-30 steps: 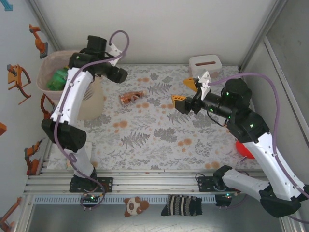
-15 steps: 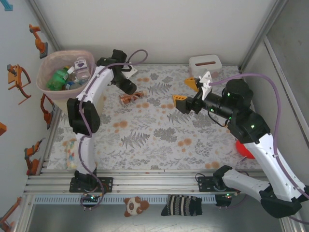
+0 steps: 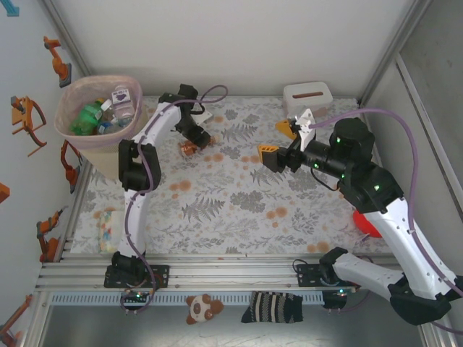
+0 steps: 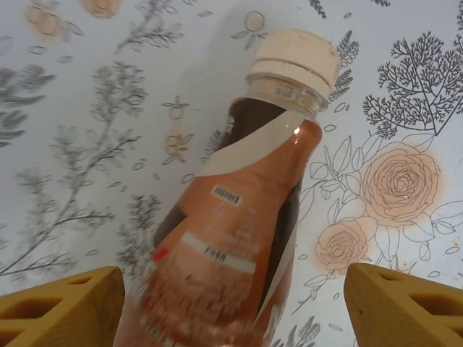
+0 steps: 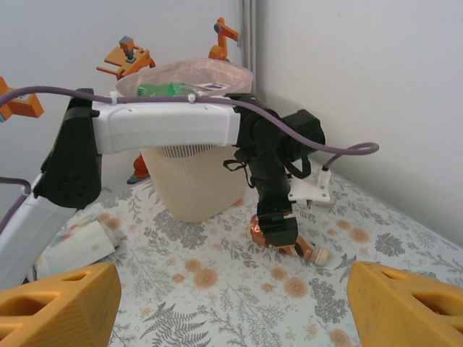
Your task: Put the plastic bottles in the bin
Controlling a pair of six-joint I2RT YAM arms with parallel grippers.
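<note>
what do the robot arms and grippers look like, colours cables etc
Both are white shells with black joints: left arm, right arm. A purple cable runs along each. Small green lights dot the right arm. The left fingers and right fingers are yellow-orange blocky plastic with hollow cut-outs.

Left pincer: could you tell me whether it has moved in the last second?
Yes: the left pincer moved down towards the brown bottle.
</note>
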